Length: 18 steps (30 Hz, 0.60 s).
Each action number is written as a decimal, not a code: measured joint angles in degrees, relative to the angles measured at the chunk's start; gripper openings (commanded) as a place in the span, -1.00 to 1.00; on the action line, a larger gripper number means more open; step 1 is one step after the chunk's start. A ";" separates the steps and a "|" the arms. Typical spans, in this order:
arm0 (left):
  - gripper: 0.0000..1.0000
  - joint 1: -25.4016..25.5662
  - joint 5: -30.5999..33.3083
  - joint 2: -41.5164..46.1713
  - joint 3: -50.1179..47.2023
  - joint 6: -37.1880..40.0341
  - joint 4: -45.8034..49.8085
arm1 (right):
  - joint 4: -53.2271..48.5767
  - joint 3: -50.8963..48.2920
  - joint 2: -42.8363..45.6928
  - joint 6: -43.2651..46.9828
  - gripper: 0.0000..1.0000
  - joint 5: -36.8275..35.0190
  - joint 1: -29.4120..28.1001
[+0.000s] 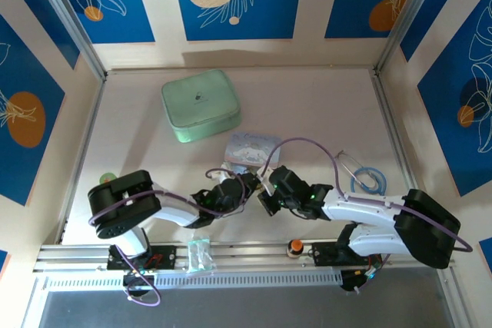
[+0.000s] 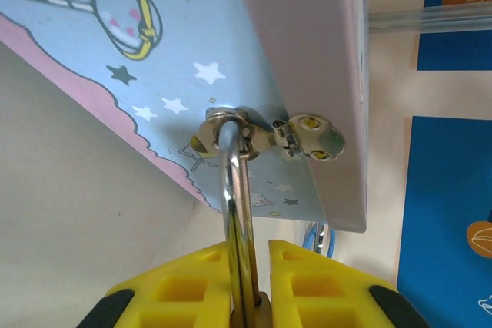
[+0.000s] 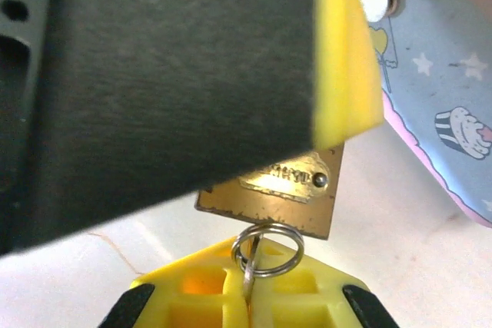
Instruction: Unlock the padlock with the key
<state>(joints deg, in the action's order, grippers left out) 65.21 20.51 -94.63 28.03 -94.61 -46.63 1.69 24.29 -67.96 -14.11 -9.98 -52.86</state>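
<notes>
Top view: both arms reach to the middle of the bench, left gripper & right gripper nose to nose just in front of the pale blue tin. From up here it's too small to tell what either one holds. Behind the tin sits a mint green zip case, zipped shut, contents hidden. A blue cable coil lies off to the right, and an orange knob sits by the right arm's base.

Left wrist view: shows what the top can't. The left gripper is clenched on the padlock, yellow fingers pinching the silver shackle, w/ a sliver of brass body low between them. The shackle runs up thru the hasp on the tin's edge. Tin lid looks closed, inside not visible.

Right wrist view: the lock's other end. The brass body pokes out below the left gripper's yellow finger. The right gripper is clamped on the key, whose wire ring sits right at the padlock's bottom edge. Can't tell if the key is in the keyhole.
</notes>
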 measured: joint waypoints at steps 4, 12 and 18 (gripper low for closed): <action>-1.00 0.07 -1.75 0.72 -0.87 -0.04 -0.68 | 6.25 -4.33 1.84 -4.48 -0.93 13.92 6.03; -1.00 0.11 -3.98 0.70 -2.36 -0.02 -2.58 | 13.22 -9.31 3.67 -13.07 -0.94 33.27 15.10; -1.00 0.31 -5.14 0.28 -3.61 0.20 -2.49 | 15.32 -9.03 2.89 -15.98 -0.75 37.94 16.02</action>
<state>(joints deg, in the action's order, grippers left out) 65.52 15.38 -94.35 24.43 -94.41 -49.12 17.02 15.27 -65.08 -30.09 27.97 -36.84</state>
